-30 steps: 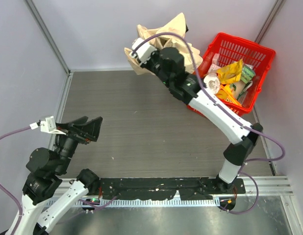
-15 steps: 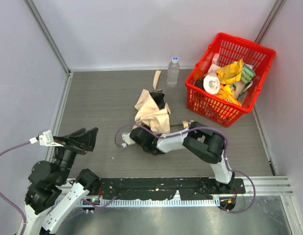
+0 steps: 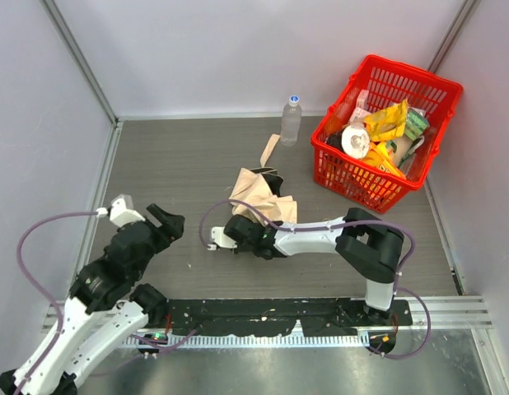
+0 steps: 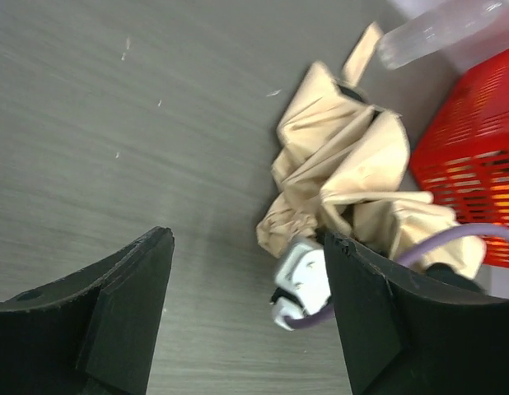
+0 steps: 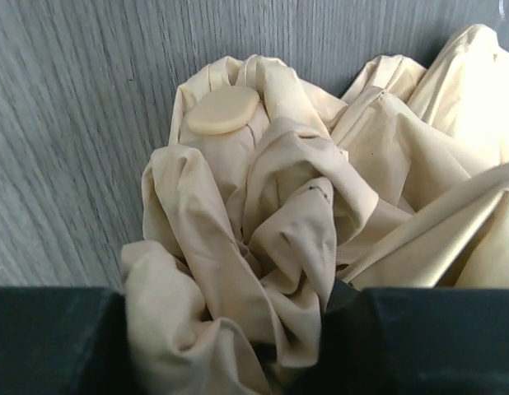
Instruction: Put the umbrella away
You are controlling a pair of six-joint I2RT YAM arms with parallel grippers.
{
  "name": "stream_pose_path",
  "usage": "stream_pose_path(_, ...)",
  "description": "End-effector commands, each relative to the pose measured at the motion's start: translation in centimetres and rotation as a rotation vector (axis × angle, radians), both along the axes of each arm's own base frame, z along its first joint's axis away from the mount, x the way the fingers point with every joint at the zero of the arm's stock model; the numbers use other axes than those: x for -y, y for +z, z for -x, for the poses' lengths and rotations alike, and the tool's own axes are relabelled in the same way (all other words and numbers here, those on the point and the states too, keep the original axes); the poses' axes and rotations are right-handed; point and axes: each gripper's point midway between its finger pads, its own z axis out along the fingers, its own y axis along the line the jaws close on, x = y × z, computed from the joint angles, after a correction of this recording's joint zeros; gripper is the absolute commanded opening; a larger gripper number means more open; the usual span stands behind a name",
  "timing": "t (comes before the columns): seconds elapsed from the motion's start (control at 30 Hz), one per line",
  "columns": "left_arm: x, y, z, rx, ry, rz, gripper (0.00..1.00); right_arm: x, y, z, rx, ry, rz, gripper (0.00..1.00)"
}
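Left arm [image 3: 114, 263], right arm [image 3: 308, 241]: white links, black joints, purple cables [image 4: 469, 234]; left pincer [image 4: 248, 247] black, wedge-fingered.

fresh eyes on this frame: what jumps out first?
The crumpled cream umbrella in the middle of the table, with its fabric bunched in the right claw. Next is the red basket at the far right, crammed with packets, and a clear bottle standing beside it. The left claw hangs open at the near left, holding nothing.
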Motion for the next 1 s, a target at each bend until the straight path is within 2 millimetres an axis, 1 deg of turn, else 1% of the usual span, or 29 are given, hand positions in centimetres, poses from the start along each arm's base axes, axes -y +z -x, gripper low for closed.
stream_pose_path(0.0, 1.2, -3.6, -0.3, -0.210, 0.067, 0.044, 0.76, 3.5, -5.3, 7.0, -0.438, -0.063, 0.051, 0.01)
stream_pose_path(0.03, 1.7, -4.7, -0.4, -0.260, 0.083, 0.062, 0.76, 3.5, -5.7, 7.9, -0.505, -0.057, 0.041, 0.01)
stream_pose_path(0.07, 2.0, -5.7, -0.3, -0.295, 0.089, 0.072, 0.76, 3.5, -5.7, 8.0, -0.534, -0.074, 0.031, 0.01)
stream_pose_path(0.1, 2.4, -6.6, -0.3, -0.329, 0.112, 0.112, 0.76, 3.7, -6.0, 9.0, -0.605, -0.074, 0.040, 0.01)
stream_pose_path(0.13, 2.9, -7.5, -0.4, -0.357, 0.122, 0.142, 0.76, 3.7, -5.9, 9.0, -0.640, -0.099, 0.026, 0.01)
stream_pose_path(0.17, 3.6, -8.0, -0.6, -0.370, 0.117, 0.180, 0.76, 3.8, -6.0, 9.8, -0.711, -0.099, 0.017, 0.01)
stream_pose_path(0.23, 5.4, -9.0, -1.0, -0.377, 0.076, 0.259, 0.75, 4.2, -5.9, 10.1, -0.756, -0.111, 0.025, 0.01)
stream_pose_path(0.27, 6.0, -9.6, -1.0, -0.383, 0.063, 0.293, 0.74, 3.8, -5.8, 9.9, -0.778, -0.111, 0.016, 0.01)
stream_pose_path(0.3, 6.5, -10.3, -1.1, -0.384, 0.051, 0.316, 0.72, 4.1, -5.6, 9.8, -0.825, -0.131, 0.009, 0.01)
stream_pose_path(0.33, 6.9, -10.6, -1.3, -0.366, 0.035, 0.337, 0.70, 3.5, -5.2, 9.5, -0.852, -0.134, -0.011, 0.01)
stream_pose_path(0.37, 7.1, -11.1, -1.4, -0.349, 0.025, 0.357, 0.69, 3.5, -5.0, 9.6, -0.899, -0.140, -0.027, 0.01)
stream_pose_path(0.4, 7.6, -11.8, -1.6, -0.321, 0.003, 0.382, 0.70, 3.2, -4.8, 9.5, -0.912, -0.138, -0.039, 0.01)
stream_pose_path(0.5, 9.4, -11.0, -2.8, -0.142, -0.122, 0.464, 0.75, 2.9, -4.9, 9.4, -0.975, -0.146, -0.061, 0.01)
stream_pose_path(0.53, 9.5, -11.0, -3.0, -0.103, -0.130, 0.494, 0.77, 2.9, -5.2, 9.4, -0.992, -0.153, -0.053, 0.01)
stream_pose_path(0.57, 9.6, -10.6, -3.2, -0.049, -0.146, 0.526, 0.82, 2.6, -5.0, 9.2, -1.006, -0.151, -0.066, 0.01)
stream_pose_path(0.6, 9.8, -10.3, -3.4, 0.008, -0.167, 0.546, 0.85, 2.8, -5.3, 9.5, -1.040, -0.159, -0.061, 0.01)
stream_pose_path(0.67, 9.7, -10.4, -3.7, 0.045, -0.165, 0.568, 0.96, 2.7, -5.4, 9.3, -1.078, -0.171, -0.072, 0.01)
stream_pose_path(0.7, 9.8, -10.1, -3.8, 0.066, -0.172, 0.570, 0.99, 2.6, -5.3, 9.2, -1.092, -0.172, -0.079, 0.01)
stream_pose_path(0.77, 10.4, -9.1, -4.0, 0.100, -0.204, 0.583, 1.00, 2.3, -5.1, 9.1, -1.138, -0.175, -0.114, 0.01)
stream_pose_path(0.83, 11.0, -9.1, -4.2, 0.080, -0.223, 0.569, 1.00, 2.3, -5.3, 9.0, -1.180, -0.186, -0.132, 0.01)
stream_pose_path(0.87, 11.4, -8.8, -4.3, 0.072, -0.237, 0.568, 1.00, 2.1, -5.2, 9.1, -1.213, -0.184, -0.148, 0.01)
stream_pose_path(0.97, 12.2, -9.6, -4.6, 0.007, -0.232, 0.615, 1.00, 1.8, -5.4, 8.7, -1.247, -0.189, -0.168, 0.01)
